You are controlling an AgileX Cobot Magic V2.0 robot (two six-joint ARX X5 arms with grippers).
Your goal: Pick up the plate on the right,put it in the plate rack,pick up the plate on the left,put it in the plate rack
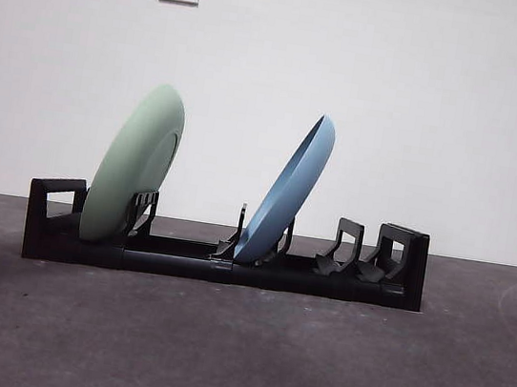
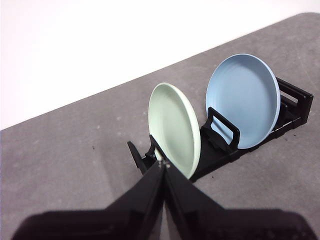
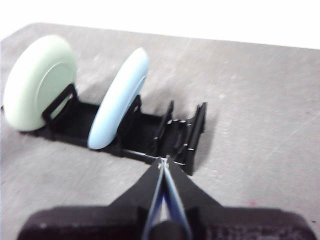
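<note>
Two plates stand in the plate rack [image 1: 221, 258] in the front view: the green plate [image 1: 134, 165] at one end, the blue plate [image 1: 287, 193] mid-rack, both tilted and liable to tip if bumped. In the left wrist view, the left gripper [image 2: 162, 167] is closed and empty, high above the table, well short of the plates. In the right wrist view, the right gripper [image 3: 163, 162] is closed and empty, well away from the rack.

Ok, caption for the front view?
Green plate and blue plate lean in the black plate rack on the table.
</note>
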